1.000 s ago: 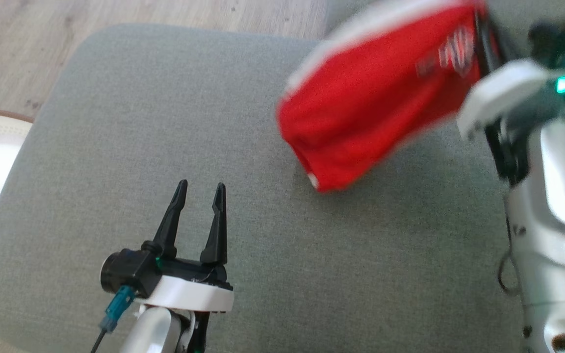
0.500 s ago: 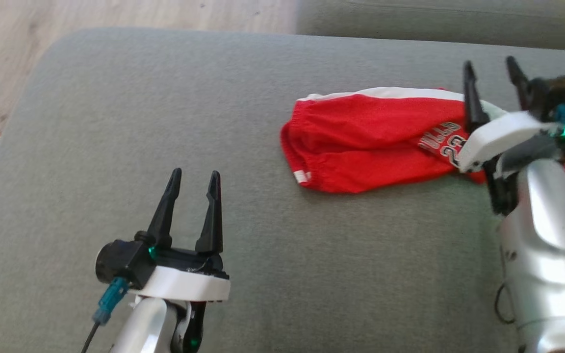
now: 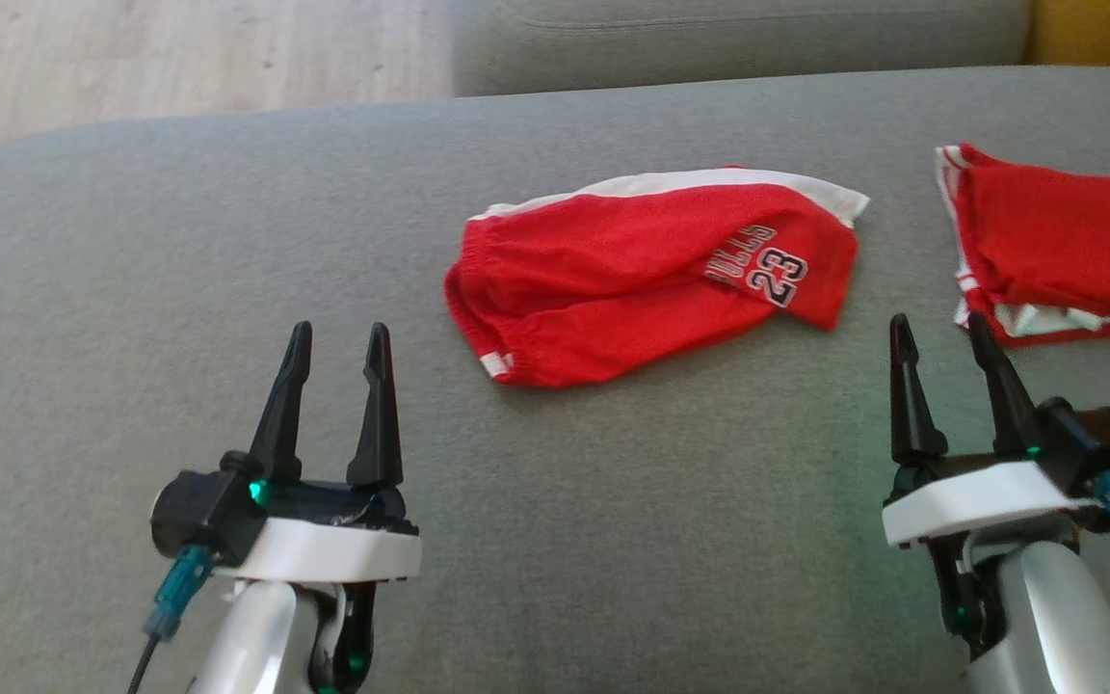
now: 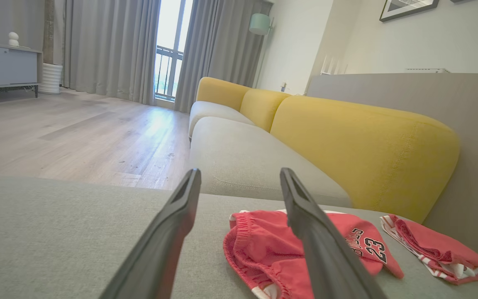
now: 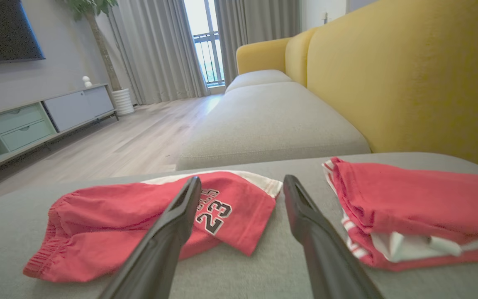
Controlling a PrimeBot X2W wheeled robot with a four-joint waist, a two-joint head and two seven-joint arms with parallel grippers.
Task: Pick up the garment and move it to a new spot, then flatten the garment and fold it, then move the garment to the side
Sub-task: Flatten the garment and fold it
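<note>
The garment [image 3: 632, 280] is a pair of red shorts with a white side stripe and the number 23. It lies crumpled and loosely doubled over in the middle of the grey sofa cushion [image 3: 179, 241]. My left gripper [image 3: 338, 333] stands open at the lower left, short of the waistband end and apart from it. At the lower right my right gripper [image 3: 936, 323] is open too, just in front of the garment's printed leg end and clear of the cloth. The garment [image 4: 255, 249] sits behind the right finger in the left wrist view. In the right wrist view the garment [image 5: 110, 216] lies beyond my right gripper [image 5: 242, 178].
A second red garment [image 3: 1056, 241] lies folded on the cushion's right part, close to my right gripper. The yellow backrest [image 5: 388, 74] rises behind it. Another grey cushion [image 3: 709, 39] adjoins at the far side, and wooden floor [image 3: 131, 58] lies past the cushion's left edge.
The right gripper has opened and let the garment drop onto the cushion, then drawn back toward the lower right. The head camera has shifted. The left gripper stays open.
</note>
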